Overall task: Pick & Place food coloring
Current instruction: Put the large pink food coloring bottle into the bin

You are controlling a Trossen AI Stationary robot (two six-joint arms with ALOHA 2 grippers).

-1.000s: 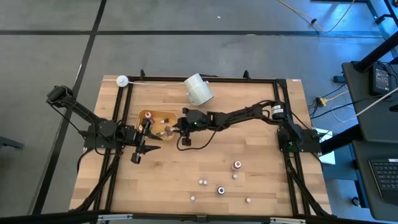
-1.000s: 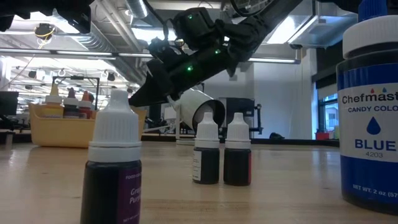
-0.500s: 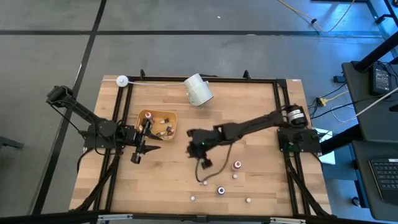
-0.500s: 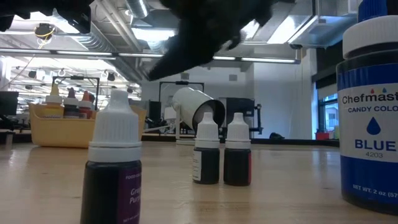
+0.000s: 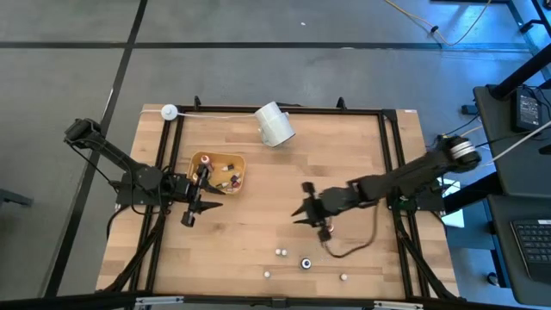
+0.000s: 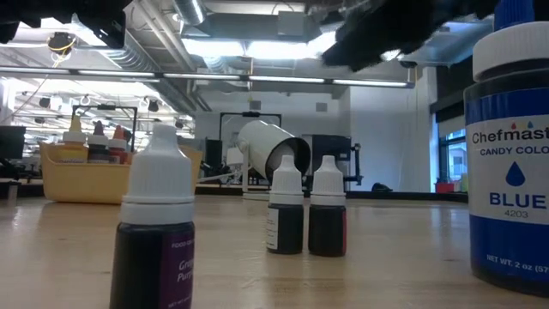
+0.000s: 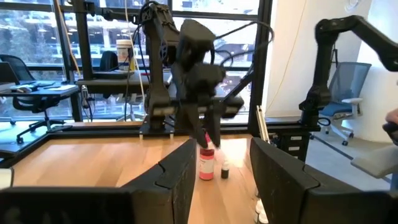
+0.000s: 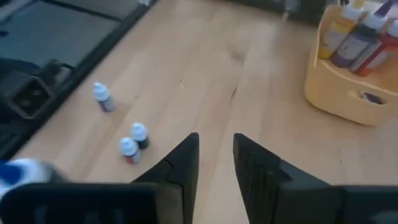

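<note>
The right gripper [image 5: 300, 209] is held mid-table, fingers spread, nothing gripped. Tiny white-capped food coloring bottles [image 5: 281, 252] are scattered near the table's front edge. The left gripper [image 5: 209, 193], also spread, is parked beside the shallow yellow tray [image 5: 200, 160].

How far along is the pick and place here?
Done: several bottles stand in the tray. In hand: nothing; the right gripper is open and empty, hanging above a red-capped bottle. Left: that one plus a handful of loose bottles near the table's front edge. The left gripper waits open beside the tray.
</note>
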